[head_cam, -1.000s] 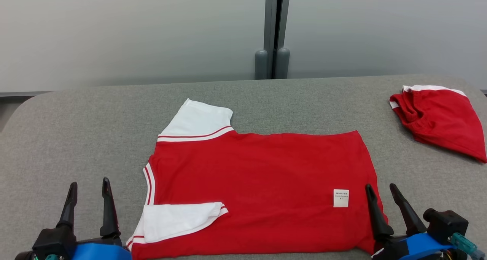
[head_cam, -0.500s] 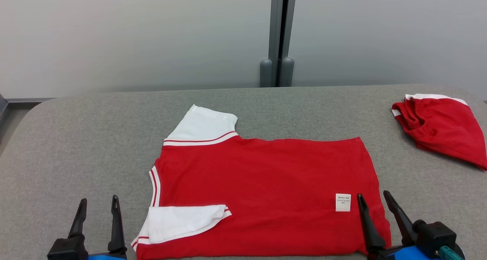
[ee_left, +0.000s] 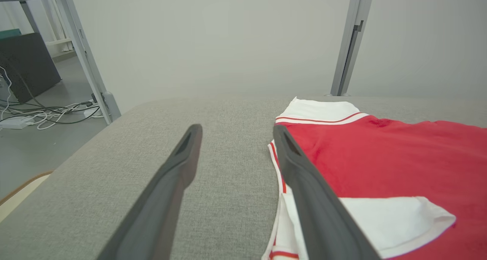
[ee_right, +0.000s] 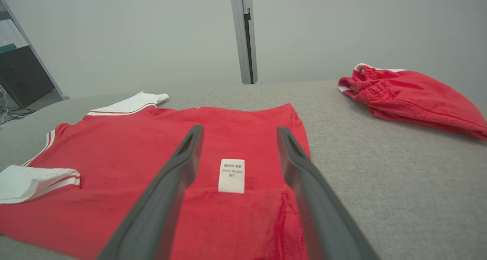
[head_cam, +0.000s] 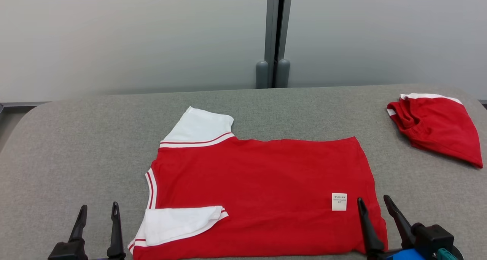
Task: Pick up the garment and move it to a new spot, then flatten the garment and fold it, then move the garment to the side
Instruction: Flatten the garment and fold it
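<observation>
**Count.** Two grippers, two red garments, two white sleeves, one white label. Clock directions are read from the robot's station at 6, with 12 straight across the table.

**Grippers.** Nearest, at 7 o'clock, the left gripper (head_cam: 99,206) stands released, with its fingers spread and nothing between them. At 5 o'clock the right gripper (head_cam: 373,198) is likewise released and empty.

**Surface and room.** The table (head_cam: 76,138) is covered in grey woven fabric and has rounded corners. Behind it, at 12 o'clock, pale grey wall panels meet at a metal post (head_cam: 274,35). In the left wrist view, cables (ee_left: 45,115) lie on the floor past the table's 9 o'clock end.

**Task item.** The shirt (head_cam: 258,187) lies flat at mid-table, neck toward 9 and hem toward 3.
- The near sleeve (head_cam: 179,222) is folded onto the body.
- The far sleeve (head_cam: 199,125) points toward 12.
- The left gripper stands just beside the neck edge, on its 9 o'clock side.
- The right gripper's fingers lie over the near hem corner. In the right wrist view the label (head_cam: 339,201) shows between them.
- Contact with the cloth cannot be told.

**Farthest.** At 2 o'clock the second garment (head_cam: 437,128) lies bunched, well apart from the shirt.
</observation>
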You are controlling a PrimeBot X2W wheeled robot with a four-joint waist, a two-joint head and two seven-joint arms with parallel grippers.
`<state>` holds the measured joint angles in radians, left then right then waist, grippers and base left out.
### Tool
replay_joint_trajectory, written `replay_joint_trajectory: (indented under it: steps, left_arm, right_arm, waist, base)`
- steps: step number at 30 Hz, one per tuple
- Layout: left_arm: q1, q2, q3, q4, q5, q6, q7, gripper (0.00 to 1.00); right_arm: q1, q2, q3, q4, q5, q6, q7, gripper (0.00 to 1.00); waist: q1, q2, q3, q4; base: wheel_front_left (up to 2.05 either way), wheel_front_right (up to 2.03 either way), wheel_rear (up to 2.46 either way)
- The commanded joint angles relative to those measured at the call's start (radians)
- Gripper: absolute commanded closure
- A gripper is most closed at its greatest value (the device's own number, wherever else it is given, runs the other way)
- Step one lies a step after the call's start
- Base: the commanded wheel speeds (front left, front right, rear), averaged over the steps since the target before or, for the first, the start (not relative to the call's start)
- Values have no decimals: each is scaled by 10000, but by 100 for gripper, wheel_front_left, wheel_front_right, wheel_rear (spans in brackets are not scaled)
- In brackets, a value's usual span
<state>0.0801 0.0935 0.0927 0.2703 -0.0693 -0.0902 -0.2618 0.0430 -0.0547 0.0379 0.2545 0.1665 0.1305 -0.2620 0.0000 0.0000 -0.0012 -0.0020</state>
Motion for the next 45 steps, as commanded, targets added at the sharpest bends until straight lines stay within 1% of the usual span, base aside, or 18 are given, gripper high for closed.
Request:
replay_joint_trajectory:
  steps: [1,3,6,9,12,14,18,19,23,25,29,33,35,42,45]
  left_arm:
    - [-254,108,52,56,-27,-65,-43,0]
    - [-722,284,6,65,-79,-145,-43,0]
    - [-1634,650,-205,191,-70,-264,-43,0]
    - [-2952,1152,-495,545,-172,-346,-43,0]
    - [-4567,1686,-950,1138,-363,-409,127,0]
    - [-5606,1971,-1503,1569,-698,-423,362,0]
    - [-7563,2729,-2887,2305,-1588,-429,1071,0]
    - [-7972,2966,-3235,2434,-1814,-423,1297,0]
    - [-9425,3581,-4704,3083,-2831,-398,2119,0]
    - [-9992,3897,-5468,3399,-3139,-400,2477,0]
    - [-10871,4272,-6609,4161,-4078,-399,3264,0]
    - [-11340,4642,-7250,4910,-4973,-400,3800,0]
    - [-11507,4829,-7555,5227,-5226,-400,4026,0]
    - [-11789,5076,-8270,5922,-5814,-400,4293,0]
    - [-11813,5008,-8573,6101,-6210,-401,4509,0]
  right_arm:
    - [-260,15,-6,4,-56,5,-39,0]
    - [-593,-3,18,28,-87,5,-39,0]
    - [-1310,-272,80,227,-198,5,-37,0]
    - [-2374,-559,268,663,-279,5,-19,0]
    - [-3534,-876,494,1107,-257,4,313,0]
    - [-4274,-1086,637,1377,-166,5,568,0]
    - [-5611,-1344,1066,1806,39,5,1145,0]
    - [-5907,-1374,1197,1884,92,5,1286,0]
    - [-6843,-1494,1736,2218,278,4,1691,0]
    - [-7212,-1492,1988,2385,386,4,1879,0]
    - [-7845,-1507,2392,2599,593,4,2010,0]
    - [-8372,-1377,2789,2677,851,4,1853,0]
    - [-8496,-1338,2991,2743,964,5,1822,0]
    - [-8743,-1363,3414,2953,1280,4,1706,0]
    - [-8855,-1472,3585,3076,1418,4,1766,0]
  waist:
    - [0,0,28,-54]
    - [0,0,114,-141]
    - [0,0,395,-288]
    - [0,0,846,-468]
    - [0,0,1353,-659]
    - [0,0,1708,-769]
    - [0,0,2500,-1060]
    - [0,0,2720,-1145]
    - [0,0,3493,-1462]
    - [0,0,3812,-1604]
    - [0,0,4411,-1884]
    - [0,0,4941,-2329]
    - [0,0,5171,-2493]
    - [0,0,5514,-2746]
    - [0,0,5541,-2760]
  base:
    - [0,0,0]
    - [0,0,0]
    - [0,0,0]
    - [0,0,0]
    - [0,0,0]
    - [0,0,0]
    - [0,0,0]
    - [0,0,0]
    - [0,0,0]
    - [0,0,0]
    - [0,0,0]
    - [0,0,0]
    - [0,0,0]
    - [0,0,0]
    - [0,0,0]
